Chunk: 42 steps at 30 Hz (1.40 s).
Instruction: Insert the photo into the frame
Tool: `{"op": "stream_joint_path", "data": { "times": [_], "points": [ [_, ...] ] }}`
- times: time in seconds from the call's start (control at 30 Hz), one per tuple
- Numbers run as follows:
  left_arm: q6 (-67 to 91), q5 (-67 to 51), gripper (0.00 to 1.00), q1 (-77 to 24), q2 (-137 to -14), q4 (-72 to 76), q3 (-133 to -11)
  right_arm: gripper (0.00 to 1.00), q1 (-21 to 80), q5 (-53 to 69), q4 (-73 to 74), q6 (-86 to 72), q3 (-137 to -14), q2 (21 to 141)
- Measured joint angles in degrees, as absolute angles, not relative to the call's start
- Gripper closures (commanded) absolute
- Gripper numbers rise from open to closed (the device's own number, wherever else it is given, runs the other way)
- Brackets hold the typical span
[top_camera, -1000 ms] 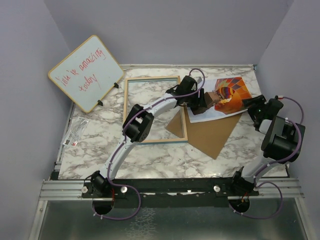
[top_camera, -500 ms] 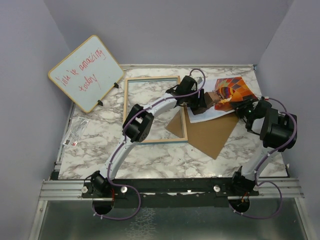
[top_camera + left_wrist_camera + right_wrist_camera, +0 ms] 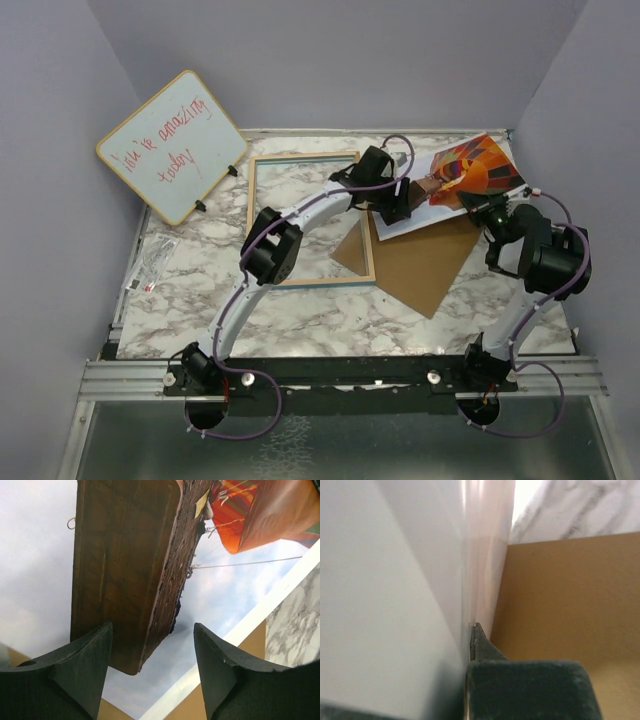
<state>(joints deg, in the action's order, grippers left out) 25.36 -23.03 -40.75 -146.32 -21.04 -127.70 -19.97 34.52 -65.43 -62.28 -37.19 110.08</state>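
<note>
The photo [image 3: 470, 168], a hot-air balloon print, lies at the back right with its right edge lifted off the brown backing board [image 3: 420, 265]. My right gripper [image 3: 481, 206] is shut on that edge. In the right wrist view the photo's white reverse [image 3: 390, 590] fills the left side, pinched at the right gripper [image 3: 472, 630]. My left gripper [image 3: 404, 207] is open just over the photo's left part, with the printed basket [image 3: 125, 565] between and beyond the left gripper [image 3: 152, 667]. The frame [image 3: 252, 220] lies flat to the left, pale wood side up.
A whiteboard [image 3: 172, 145] with red writing leans at the back left. A small clear packet [image 3: 155, 265] lies at the left table edge. The backing board [image 3: 560, 595] lies on marble [image 3: 570, 505] under the photo and partly runs under the frame's right rail.
My right gripper has moved in to the photo's right edge, shut on it and raised it, so the photo has shifted toward the back right. The left gripper opened slightly.
</note>
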Motion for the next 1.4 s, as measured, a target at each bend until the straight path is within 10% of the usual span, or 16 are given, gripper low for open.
{"op": "stream_joint_path", "data": {
  "times": [0.43, 0.8, 1.4],
  "points": [
    [13.67, -19.62, 0.19, -36.77, -122.56, -24.14, -123.15, 1.0, -19.97, 40.8, -68.84, -68.58, -37.17, 98.04],
    [7.38, -16.8, 0.18, -36.21, -112.14, -26.15, -120.05, 0.99, -13.43, 35.97, -32.77, -61.67, -49.23, 76.47],
    [-2.0, -11.07, 0.14, -50.43, -98.43, -28.29, -110.24, 1.0, 3.27, 15.09, 11.07, -70.43, -63.46, 74.65]
  ]
}}
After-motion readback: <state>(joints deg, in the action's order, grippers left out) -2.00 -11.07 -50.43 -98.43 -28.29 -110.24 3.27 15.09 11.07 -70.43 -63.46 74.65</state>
